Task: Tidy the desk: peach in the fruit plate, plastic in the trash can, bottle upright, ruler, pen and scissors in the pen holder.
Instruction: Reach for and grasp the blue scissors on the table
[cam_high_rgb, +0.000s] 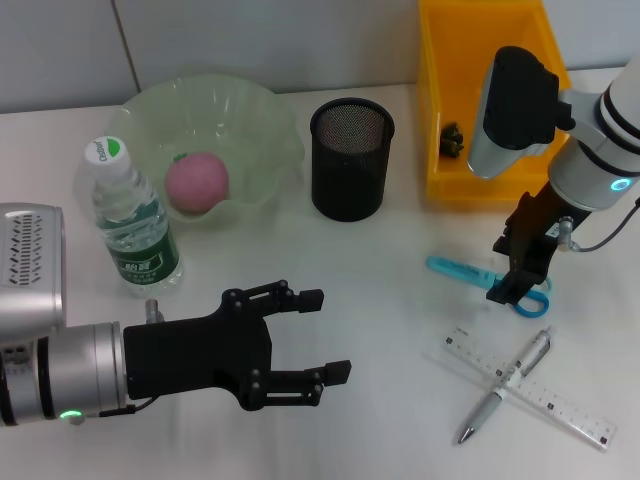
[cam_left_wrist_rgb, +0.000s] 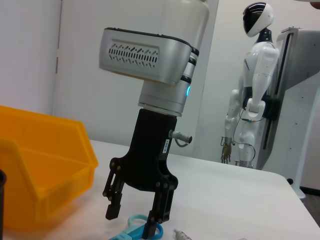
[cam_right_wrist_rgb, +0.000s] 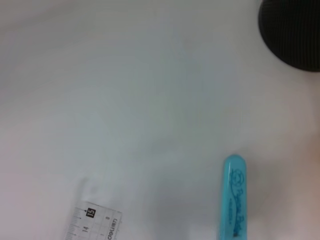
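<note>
Right gripper (cam_high_rgb: 519, 290): at the right of the table (cam_high_rgb: 380, 300), pointing down over the handle end of the scissors (cam_high_rgb: 478, 273). Fingers parted, one on each side of the handle; nothing held.
Left gripper (cam_high_rgb: 320, 335): near left, above the table, pointing right. Fingers wide apart; nothing between them.
Scissors: lying flat, blue, right of centre; capped blade end points left, handle end under the right gripper.
Ruler (cam_high_rgb: 530, 388): clear, flat on the table, near right, well apart from the holder (cam_high_rgb: 351, 158).
Pen (cam_high_rgb: 506, 385): silver, lying across the ruler, touching it.
Holder: black mesh cup, upright, far centre; contents cannot be seen.
Peach (cam_high_rgb: 197, 181): pink, resting in the plate (cam_high_rgb: 265, 110).
Plate: pale green, wavy rim, far left, just left of the holder.
Bottle (cam_high_rgb: 132, 218): upright, green-and-white cap, at the near left edge of the plate.
Bin (cam_high_rgb: 440, 120): orange, far right, partly hidden by the right arm; a small dark item (cam_high_rgb: 452, 139) lies inside, identity cannot be told.
Humanoid figure (cam_left_wrist_rgb: 248, 95): white, standing beyond the table, visible in the left wrist view.
</note>
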